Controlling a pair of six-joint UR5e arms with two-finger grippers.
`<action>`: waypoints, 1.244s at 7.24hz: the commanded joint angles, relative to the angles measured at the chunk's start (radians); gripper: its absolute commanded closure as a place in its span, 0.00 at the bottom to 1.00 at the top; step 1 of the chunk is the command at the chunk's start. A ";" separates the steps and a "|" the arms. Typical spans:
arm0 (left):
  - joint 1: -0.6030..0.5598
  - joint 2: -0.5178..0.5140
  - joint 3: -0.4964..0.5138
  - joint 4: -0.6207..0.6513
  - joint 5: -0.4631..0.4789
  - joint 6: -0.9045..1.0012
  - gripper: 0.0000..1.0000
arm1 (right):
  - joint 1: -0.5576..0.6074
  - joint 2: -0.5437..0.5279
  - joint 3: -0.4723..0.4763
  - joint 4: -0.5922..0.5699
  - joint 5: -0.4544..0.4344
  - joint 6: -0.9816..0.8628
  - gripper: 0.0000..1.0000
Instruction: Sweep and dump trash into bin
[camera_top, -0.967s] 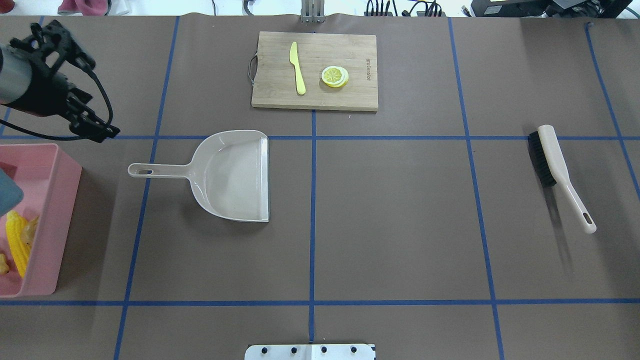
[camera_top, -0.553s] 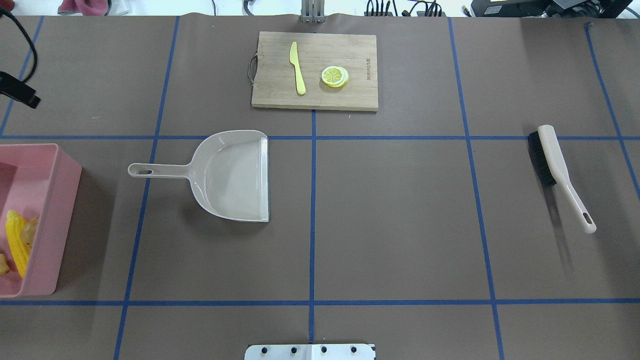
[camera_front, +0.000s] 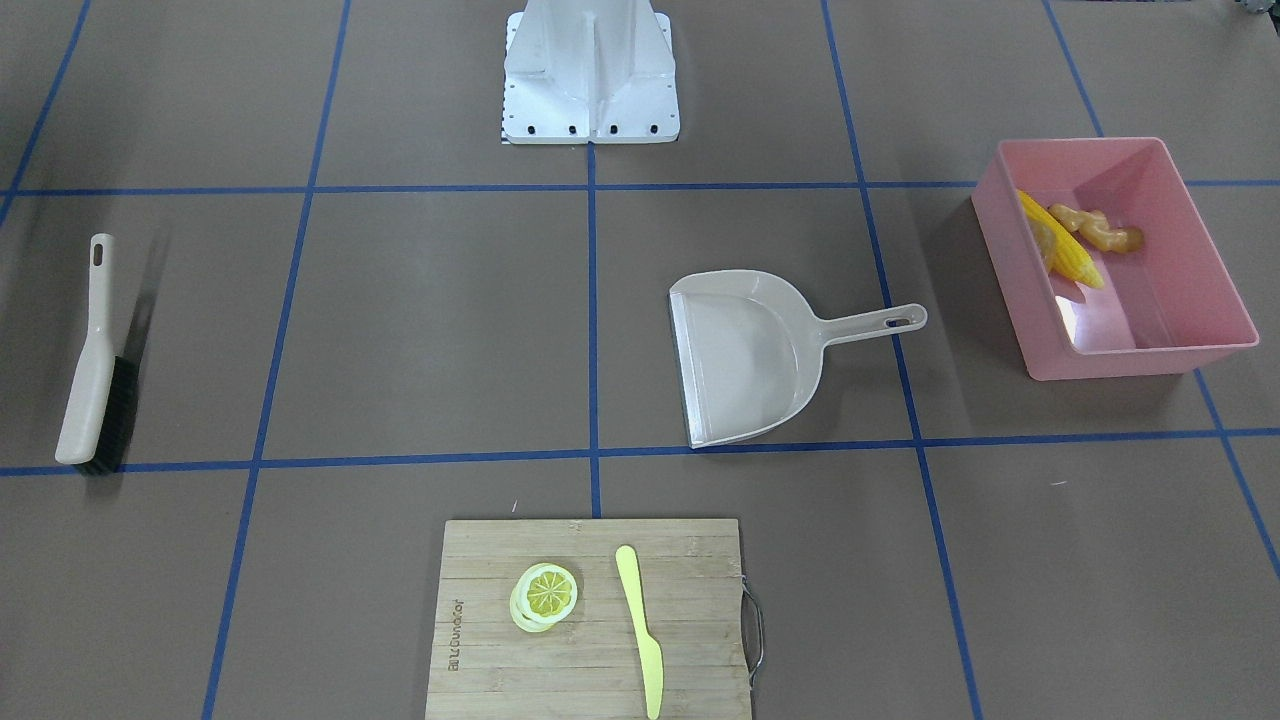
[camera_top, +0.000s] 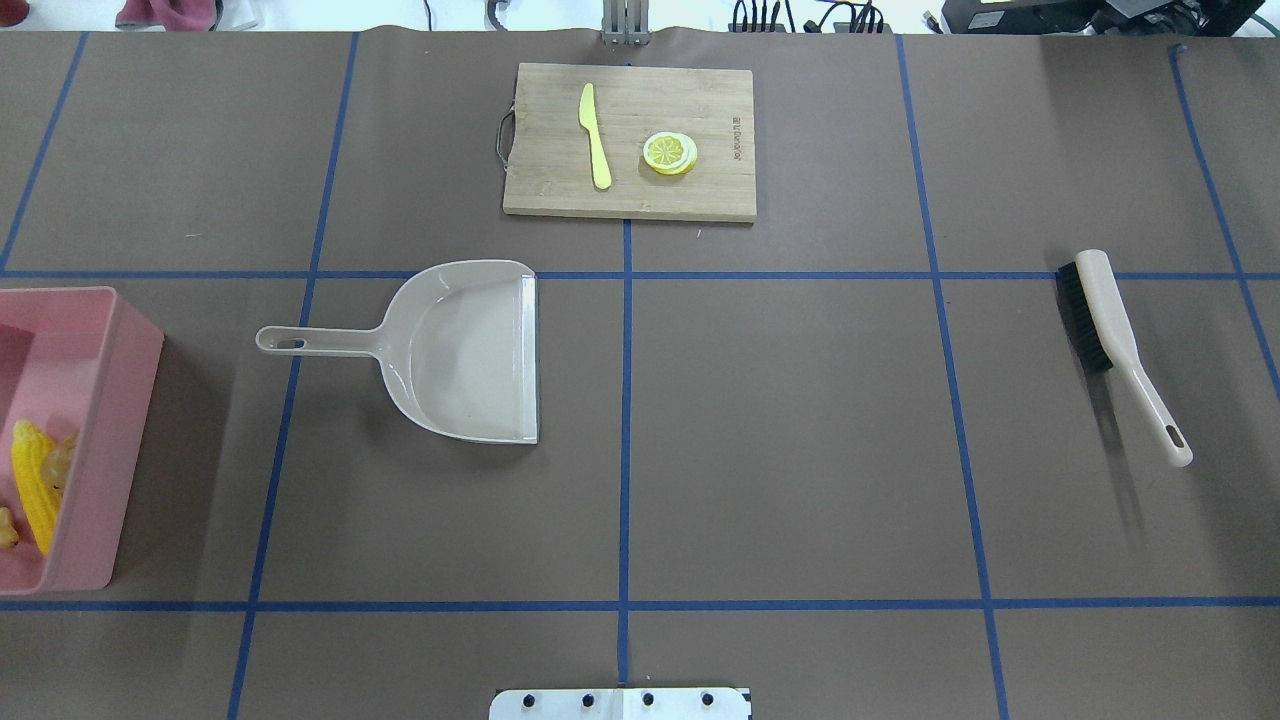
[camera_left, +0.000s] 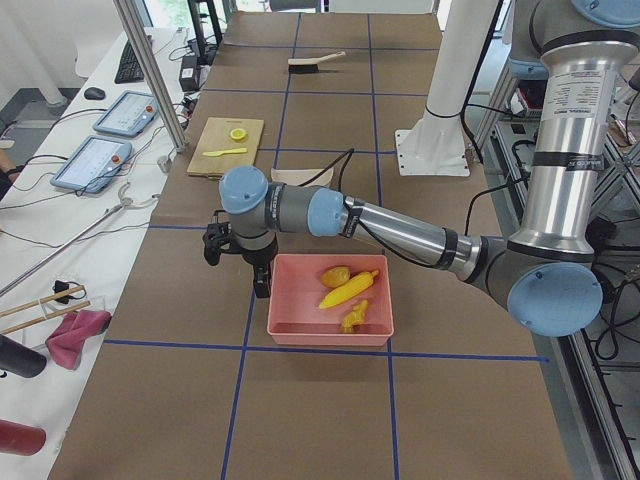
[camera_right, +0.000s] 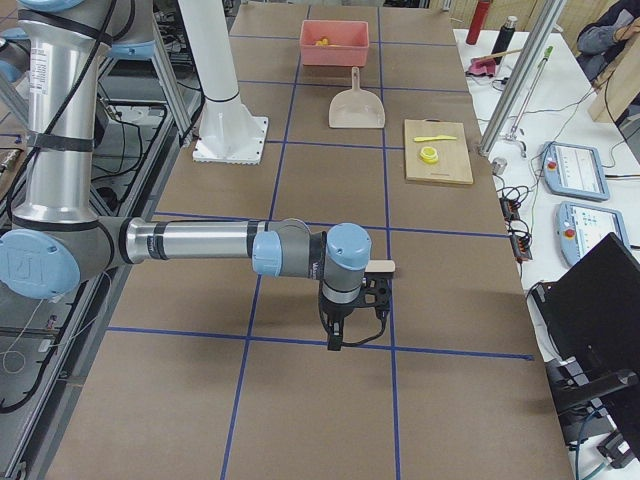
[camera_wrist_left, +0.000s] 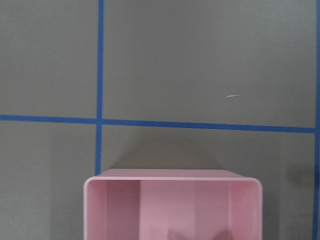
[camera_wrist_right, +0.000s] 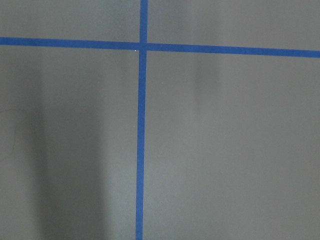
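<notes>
Bin (camera_front: 1140, 362) sits at robot's L end of table. Corn cob (camera_left: 349, 289), potato (camera_left: 336, 275) and ginger root (camera_left: 353, 318) all lie inside on its floor, corn betw. the other two. L gripper (camera_left: 240, 262) hangs just outside bin's end wall. Seen in side view only, so can't tell if clenched or released. R gripper (camera_right: 340, 335) is low over table nr brush (camera_front: 90, 370); likewise can't tell. Dustpan (camera_front: 745, 360) lies flat nr bin, not touching. Cutting board (camera_front: 690, 560) carries lemon slice (camera_front: 548, 592) + knife (camera_front: 640, 625).
</notes>
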 joint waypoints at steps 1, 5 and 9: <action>-0.013 0.014 0.099 -0.095 0.107 0.002 0.02 | 0.000 0.000 0.000 0.000 0.000 0.000 0.00; -0.014 0.013 0.212 -0.177 0.100 -0.001 0.02 | 0.000 0.002 0.003 0.002 0.000 0.000 0.00; -0.016 0.011 0.228 -0.260 0.030 -0.001 0.02 | 0.000 0.002 0.020 0.002 0.009 0.001 0.00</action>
